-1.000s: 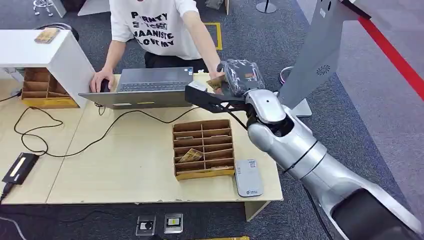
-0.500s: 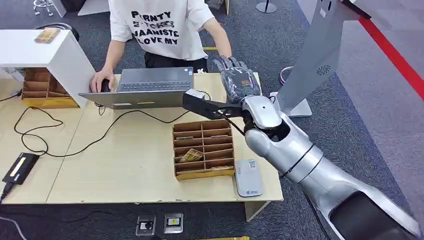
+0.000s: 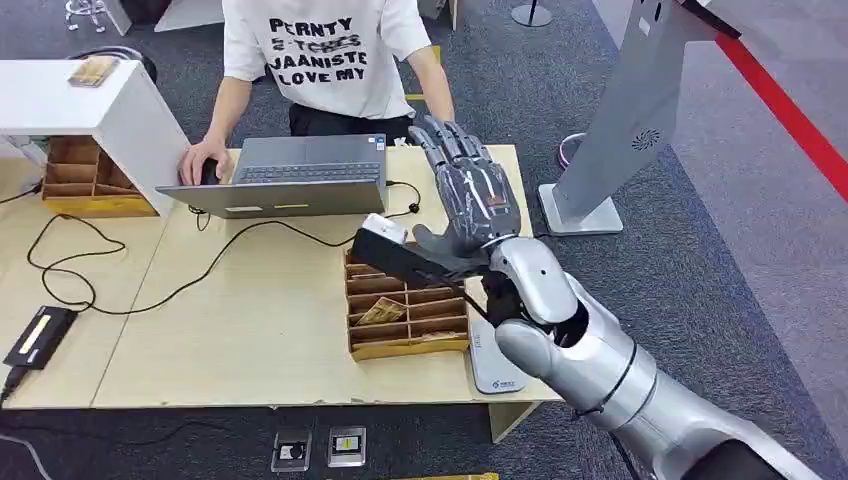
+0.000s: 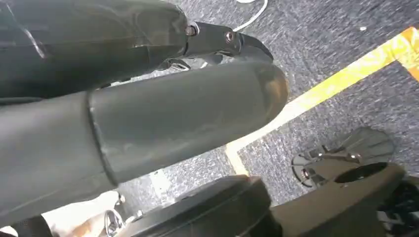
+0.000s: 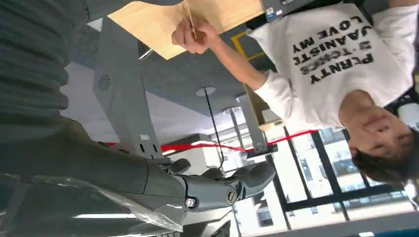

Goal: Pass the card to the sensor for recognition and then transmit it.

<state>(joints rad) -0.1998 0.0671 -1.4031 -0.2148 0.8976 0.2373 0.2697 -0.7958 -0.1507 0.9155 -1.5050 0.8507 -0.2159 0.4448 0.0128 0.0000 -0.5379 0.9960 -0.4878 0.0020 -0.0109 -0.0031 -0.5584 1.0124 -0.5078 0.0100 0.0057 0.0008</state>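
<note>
Card (image 5: 188, 19) is seen pinched in the person's hand (image 5: 191, 35) in the right wrist view, so it is no longer with the robot. The right hand (image 3: 468, 205) is seen with its fingers (image 3: 452, 140) spread apart and straight, and nothing is held in them. It is raised over the far right part of the table (image 3: 250, 340), just past the far end of the divided box (image 3: 407, 300).

The hand-over looks done. The scan at the sensor (image 3: 497, 355) cannot be checked from the pictures, but it is judged done too, since the card has been passed on. Little seems left but pulling the arm away.

Room is tight close to the hand. The box lies right under the wrist, and the laptop (image 3: 290, 175) sits along the far edge, to the left. A grey stand (image 3: 625, 120) rises just off the right edge. The sensor lies at the near right corner, under the arm. More open table is seen in the middle and near left, crossed by a black cable (image 3: 150, 290).

The left hand (image 4: 148, 106) is seen very close up, and whether its fingers are apart cannot be told.
</note>
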